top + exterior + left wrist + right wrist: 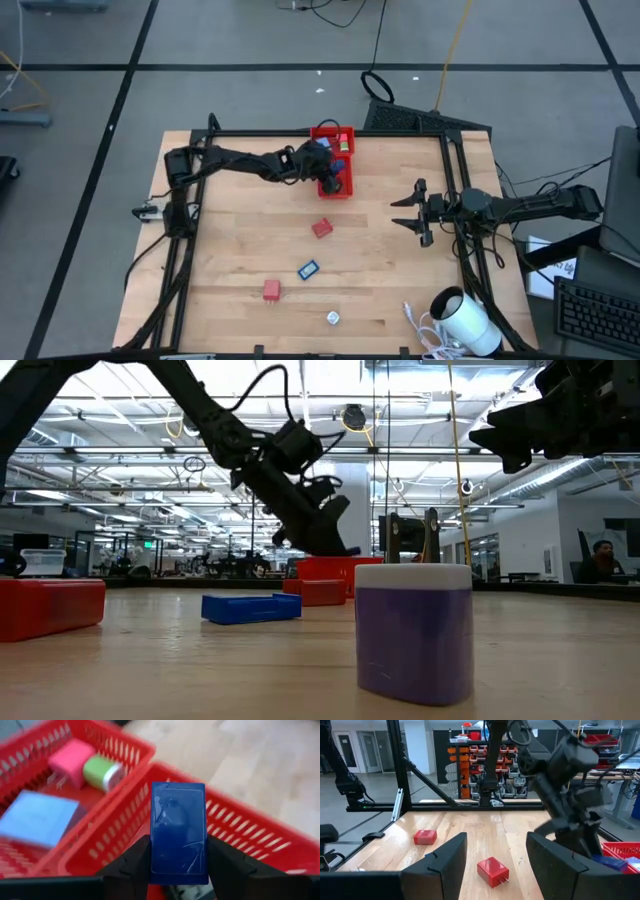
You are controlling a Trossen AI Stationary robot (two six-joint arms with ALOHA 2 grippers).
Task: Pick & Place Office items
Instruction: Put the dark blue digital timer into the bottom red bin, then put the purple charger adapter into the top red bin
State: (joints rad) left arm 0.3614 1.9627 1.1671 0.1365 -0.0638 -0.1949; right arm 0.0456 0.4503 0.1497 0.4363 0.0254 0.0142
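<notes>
One flat dark-blue piece (178,832), glossy.

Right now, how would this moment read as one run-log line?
left gripper: shut on blue piece, over red tray | right gripper: jaws open, empty, waiting at right edge | still on table: two red pieces, one blue piece

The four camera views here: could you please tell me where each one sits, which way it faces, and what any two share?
High view: overhead, straight down on the table; both arms show.
Low view: at tabletop height, level across into the room; left arm reaches the red tray.
Left wrist view: over the tray; left gripper shut on the blue card.
Right wrist view: faces across the table; right gripper open, left arm beyond.
Shared: high and right wrist views both show the red block.
</notes>
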